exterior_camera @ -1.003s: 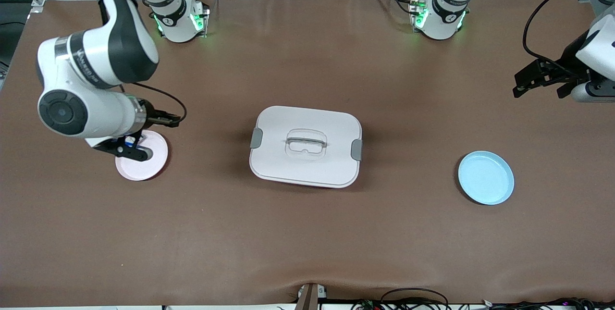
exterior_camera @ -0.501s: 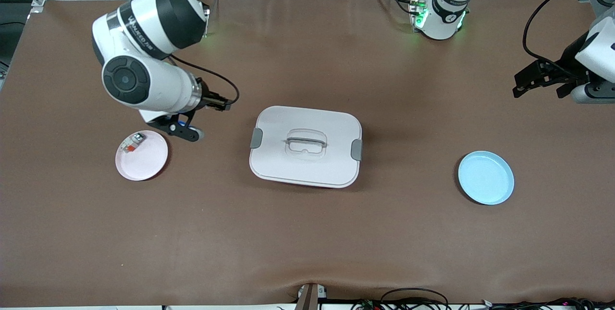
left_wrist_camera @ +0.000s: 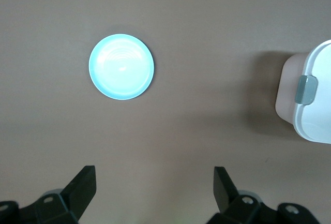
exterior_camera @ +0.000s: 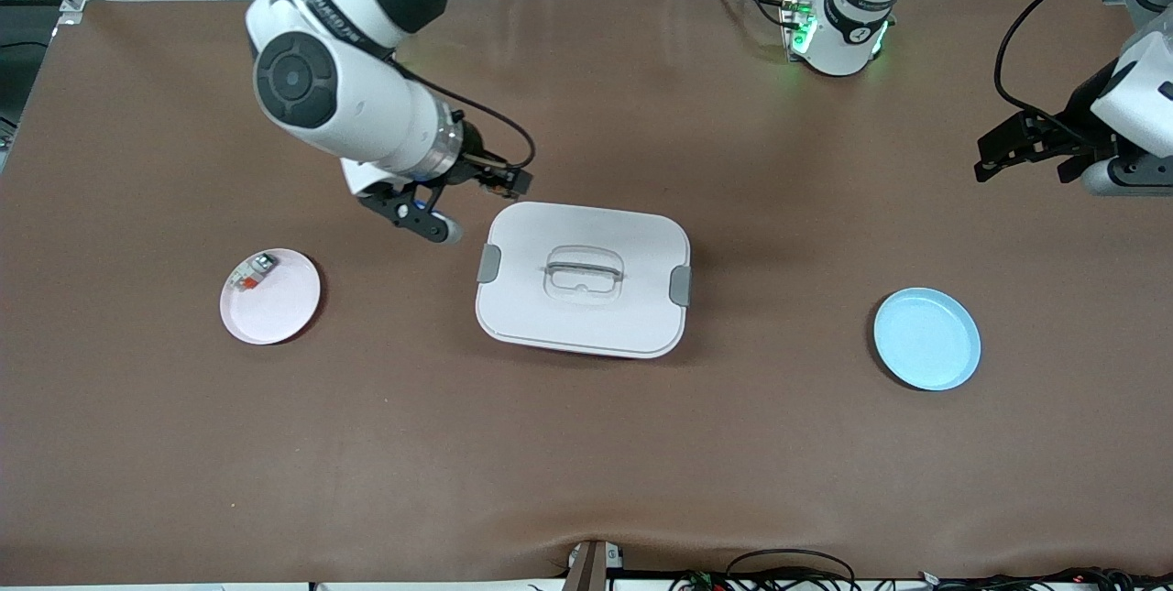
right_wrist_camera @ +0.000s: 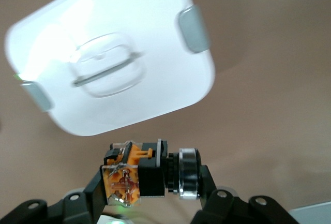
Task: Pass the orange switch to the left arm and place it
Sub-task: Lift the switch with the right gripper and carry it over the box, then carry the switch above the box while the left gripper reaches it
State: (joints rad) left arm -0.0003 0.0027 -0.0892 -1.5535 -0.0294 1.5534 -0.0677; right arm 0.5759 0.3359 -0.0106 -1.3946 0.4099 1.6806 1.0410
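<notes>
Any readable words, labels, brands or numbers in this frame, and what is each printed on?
Only one text shows: white lettering on the black band of the right arm, too blurred to read.
The box, both plates, the orange switch and the left arm show no readable text.

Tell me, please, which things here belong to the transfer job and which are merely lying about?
Job:
- tiny black switch with orange face, shut in right gripper
- open left gripper, waiting
- large white plastic box, to avoid

Lying about:
- round pink plate, holding small white-grey piece
- round light-blue plate
</notes>
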